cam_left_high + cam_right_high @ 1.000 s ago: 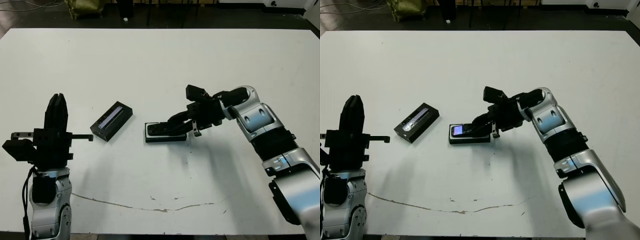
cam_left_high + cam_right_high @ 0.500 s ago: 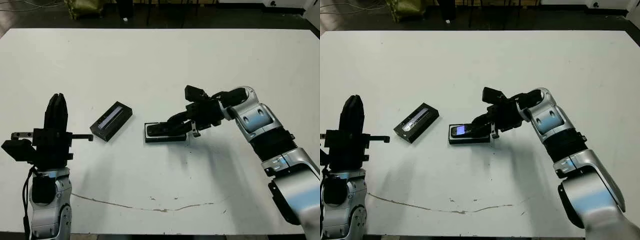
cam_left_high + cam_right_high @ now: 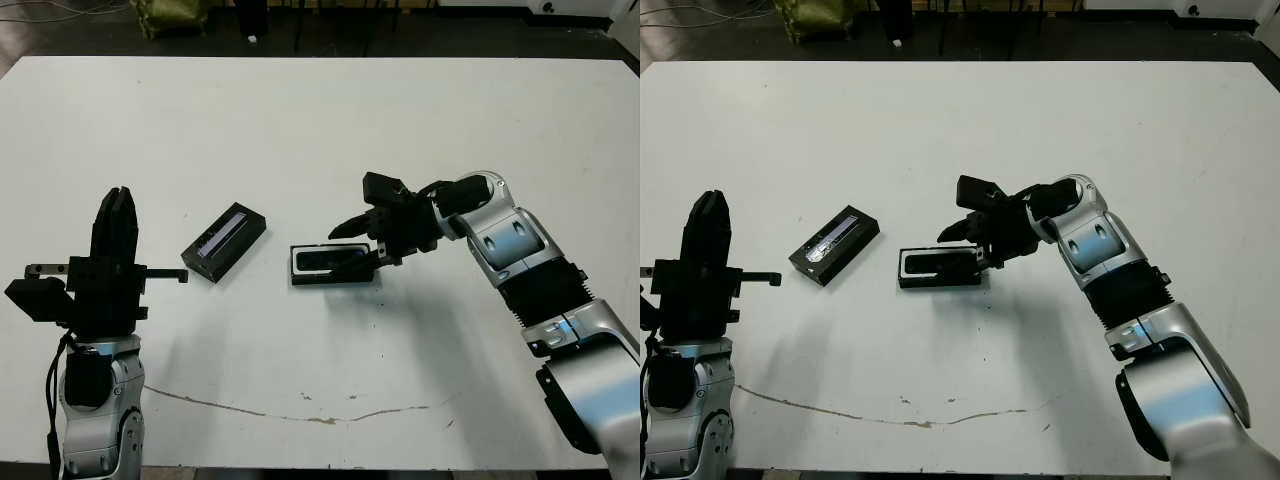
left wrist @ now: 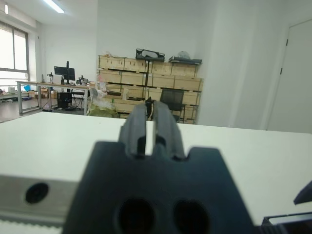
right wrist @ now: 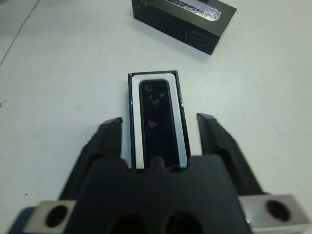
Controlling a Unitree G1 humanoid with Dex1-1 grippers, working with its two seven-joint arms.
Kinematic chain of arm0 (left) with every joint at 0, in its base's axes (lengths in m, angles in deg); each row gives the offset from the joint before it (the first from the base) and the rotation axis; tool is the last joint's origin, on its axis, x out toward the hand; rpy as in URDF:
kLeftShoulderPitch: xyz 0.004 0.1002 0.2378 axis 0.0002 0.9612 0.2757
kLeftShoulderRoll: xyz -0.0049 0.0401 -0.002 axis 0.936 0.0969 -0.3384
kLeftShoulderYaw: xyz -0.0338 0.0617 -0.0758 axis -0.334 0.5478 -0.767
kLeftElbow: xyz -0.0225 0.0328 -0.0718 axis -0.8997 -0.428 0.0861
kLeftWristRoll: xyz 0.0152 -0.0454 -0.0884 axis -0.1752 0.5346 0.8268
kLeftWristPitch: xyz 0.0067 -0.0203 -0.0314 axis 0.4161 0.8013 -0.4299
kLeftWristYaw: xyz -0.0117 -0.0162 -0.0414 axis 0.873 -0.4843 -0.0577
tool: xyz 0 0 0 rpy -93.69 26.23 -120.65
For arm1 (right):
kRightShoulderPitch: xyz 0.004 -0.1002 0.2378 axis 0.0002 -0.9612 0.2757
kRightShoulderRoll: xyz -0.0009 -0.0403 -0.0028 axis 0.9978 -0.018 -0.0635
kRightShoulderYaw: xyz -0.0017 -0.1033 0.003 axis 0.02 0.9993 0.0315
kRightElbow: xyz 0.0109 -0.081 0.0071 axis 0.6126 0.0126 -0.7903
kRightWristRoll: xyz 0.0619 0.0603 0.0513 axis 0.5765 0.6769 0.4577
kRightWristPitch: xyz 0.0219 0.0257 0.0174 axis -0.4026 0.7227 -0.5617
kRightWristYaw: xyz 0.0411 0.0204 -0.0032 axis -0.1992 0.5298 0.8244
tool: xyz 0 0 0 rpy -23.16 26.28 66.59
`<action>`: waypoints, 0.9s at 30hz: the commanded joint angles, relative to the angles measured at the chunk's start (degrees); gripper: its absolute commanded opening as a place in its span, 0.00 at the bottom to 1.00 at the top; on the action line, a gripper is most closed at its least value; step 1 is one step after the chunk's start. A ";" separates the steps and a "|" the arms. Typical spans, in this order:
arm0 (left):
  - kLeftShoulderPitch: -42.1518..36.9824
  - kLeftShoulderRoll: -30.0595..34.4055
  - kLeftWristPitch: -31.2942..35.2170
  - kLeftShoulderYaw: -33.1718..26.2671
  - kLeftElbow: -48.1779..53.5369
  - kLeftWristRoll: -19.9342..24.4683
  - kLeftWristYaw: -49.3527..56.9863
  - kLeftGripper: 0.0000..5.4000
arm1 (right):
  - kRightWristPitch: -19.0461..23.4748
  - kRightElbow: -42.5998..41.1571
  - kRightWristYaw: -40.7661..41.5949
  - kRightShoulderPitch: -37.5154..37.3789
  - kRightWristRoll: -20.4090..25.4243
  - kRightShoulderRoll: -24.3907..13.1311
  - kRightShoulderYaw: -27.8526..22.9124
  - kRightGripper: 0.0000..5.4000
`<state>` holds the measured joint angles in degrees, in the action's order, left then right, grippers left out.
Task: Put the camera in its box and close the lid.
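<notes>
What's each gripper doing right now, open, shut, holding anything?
Left gripper: shut, holding nothing, raised off the table.
Right gripper: open, holding nothing; fingers either side of the box, camera lying inside.

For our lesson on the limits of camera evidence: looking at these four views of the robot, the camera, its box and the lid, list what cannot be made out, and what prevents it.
- Near end of the box and camera: right wrist view, covered by the right gripper's black body.
- Lid: its far end is cut off by the edge of the right wrist view; underside unseen anywhere.
- Camera's markings: too small in the eye views.
- Box, camera and lid: no more than an edge shows in the left wrist view, where the left gripper's body fills the foreground.
</notes>
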<state>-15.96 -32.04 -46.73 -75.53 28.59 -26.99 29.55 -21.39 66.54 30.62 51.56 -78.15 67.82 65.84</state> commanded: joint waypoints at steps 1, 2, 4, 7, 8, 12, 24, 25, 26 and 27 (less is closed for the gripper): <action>0.94 0.07 0.54 -0.03 -0.63 -0.63 0.42 0.00 | 1.33 -1.22 -0.22 -1.46 0.22 -1.15 -0.31 0.68; 0.92 0.09 0.30 -0.04 -0.76 -0.97 0.52 0.00 | 1.42 -1.35 -0.18 -1.52 0.40 -1.15 -0.46 0.71; 0.87 0.04 0.06 -0.01 -0.87 -1.27 0.62 0.00 | 1.43 -1.57 0.04 -1.55 0.92 -1.16 -0.91 0.80; 0.79 0.04 -0.26 -0.05 -1.14 -0.91 0.28 0.00 | 3.21 -2.99 -0.02 -1.47 1.73 -1.54 -1.55 0.92; 0.82 0.02 -0.11 -0.04 -1.09 -0.74 0.26 0.00 | 3.73 -3.37 -0.07 -1.52 2.12 -1.65 -1.82 0.97; 1.13 -0.06 0.43 0.09 -0.52 -0.79 0.56 0.00 | 5.06 -4.55 0.08 -1.80 4.11 -2.21 -3.30 1.00; 0.76 0.25 -0.34 -0.12 -1.46 -1.02 0.28 0.00 | 11.77 -19.96 -14.14 -12.80 13.18 -2.95 -17.93 0.96; 0.75 0.23 -0.26 -0.13 -1.41 -0.97 0.30 0.00 | 11.19 -23.87 -18.31 -15.62 12.69 -2.42 -19.58 0.93; 0.73 0.23 -0.26 -0.12 -1.38 -0.99 0.32 0.00 | 10.08 -27.29 -22.02 -18.23 12.00 -2.01 -20.75 0.89; 0.68 0.31 -0.37 -0.09 -1.44 -0.94 0.16 0.00 | 7.25 -30.76 -26.01 -21.41 10.40 -1.60 -21.78 0.85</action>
<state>-16.10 -32.03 -47.36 -75.48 27.94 -27.93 29.84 -12.56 39.17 8.24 34.30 -66.38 65.94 45.33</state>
